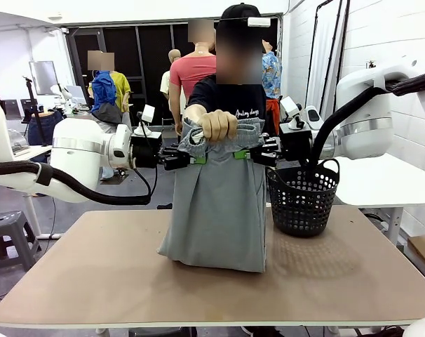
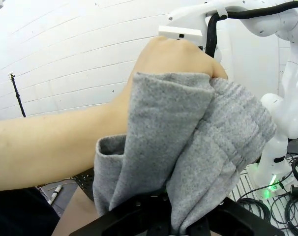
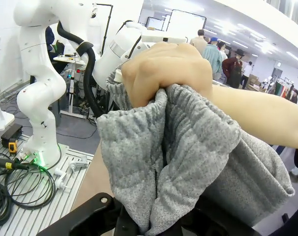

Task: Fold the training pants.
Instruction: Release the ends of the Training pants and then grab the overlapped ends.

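Front view: your left gripper [image 1: 196, 159] and right gripper [image 1: 245, 154] each pinch a waistband end; the training pants [image 1: 219, 210] hang straight down to the table [image 1: 93, 281], a person's hand [image 1: 218, 125] gripping the middle.

You've got a black mesh basket [image 1: 302, 200] upright on the right side of the brown table [image 1: 93, 281]. Off left, a grey stool [image 1: 5, 226] stands on the floor.
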